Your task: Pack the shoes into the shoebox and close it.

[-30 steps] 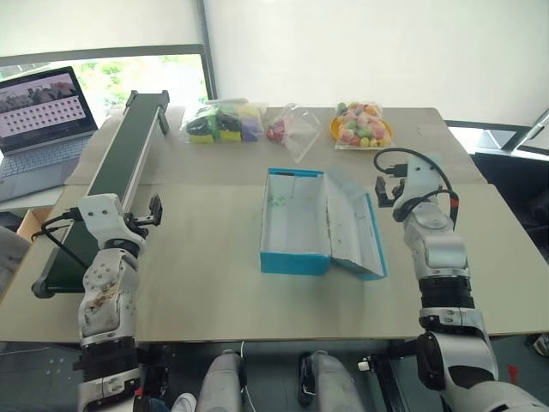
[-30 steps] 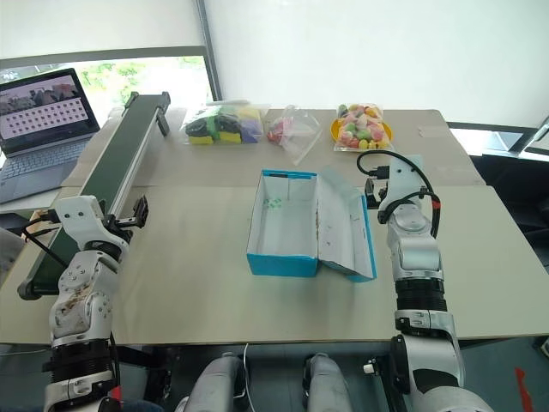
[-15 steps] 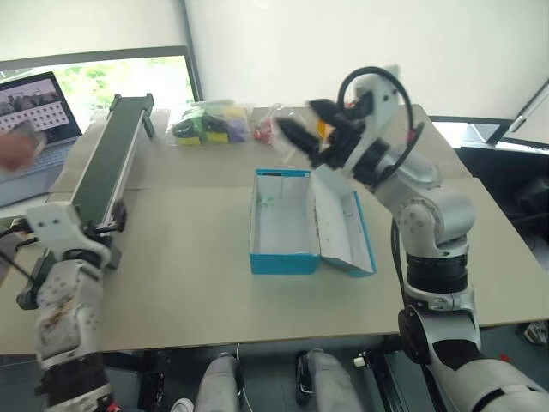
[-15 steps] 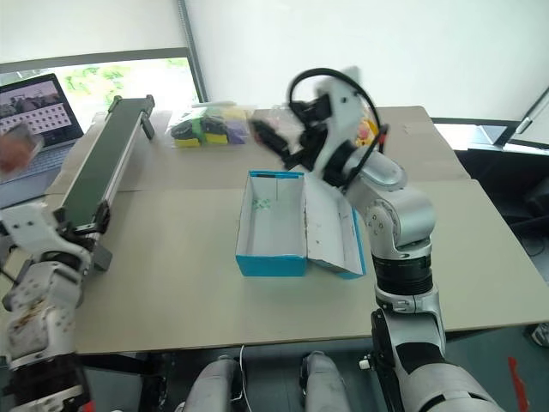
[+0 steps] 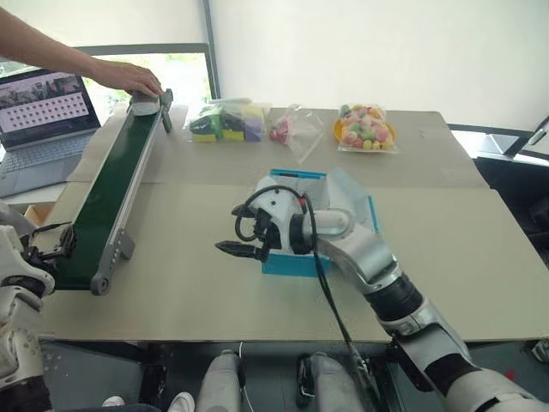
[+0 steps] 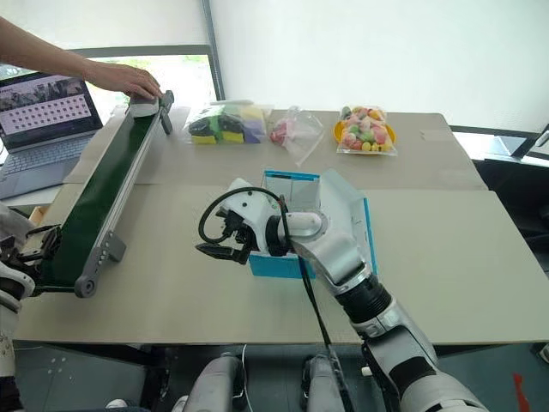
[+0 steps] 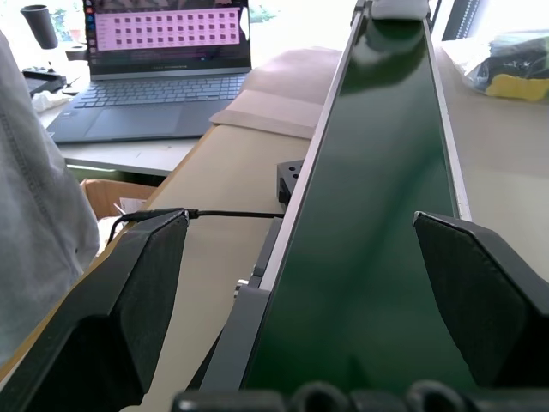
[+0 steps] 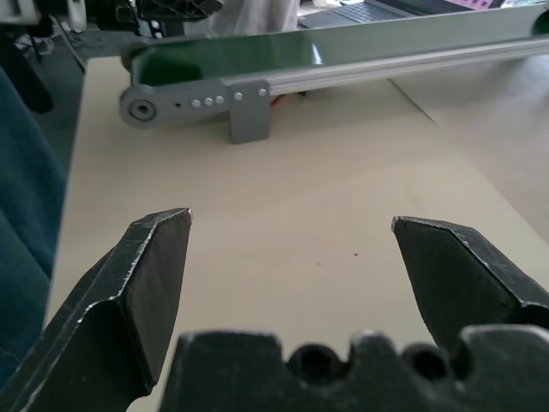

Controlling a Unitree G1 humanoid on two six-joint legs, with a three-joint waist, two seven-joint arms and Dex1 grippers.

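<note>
Waiting at the conveyor for a shoe
Right tool (image 6: 214, 250) and left tool (image 5: 53, 246) spread, empty; meet the shoe (image 5: 144, 106) square at belt's end.

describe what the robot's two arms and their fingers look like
Both arms are built of silver-grey and white rounded segments with black joint rings. The right arm ends in a white wrist housing with a black cable looping over it; a black cable also runs to the left wrist. The right gripper and left gripper each have two black fingers, flat and wedge-shaped with angled tips.
</note>
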